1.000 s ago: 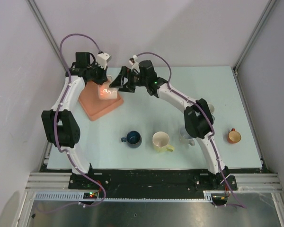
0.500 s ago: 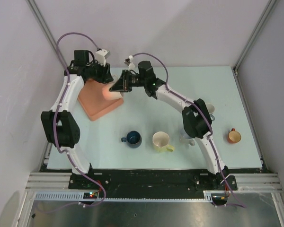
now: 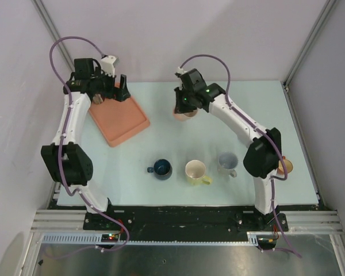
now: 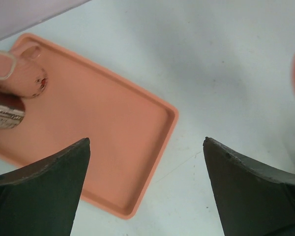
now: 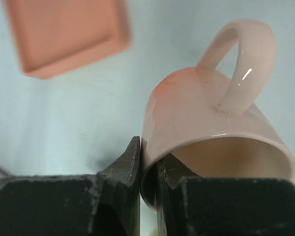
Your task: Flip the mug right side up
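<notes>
The pink mug is in the right gripper - jaws pinched nearly closed on its wall, one finger inside the rim, one outside, handle pointing away from the fingers. It hangs over the pale table, a little right of the orange tray. The left gripper is spread wide with nothing in it - hovering above the tray. Nearer the arm bases sit a blue mug, a yellow mug and a grey mug in a row.
</notes>
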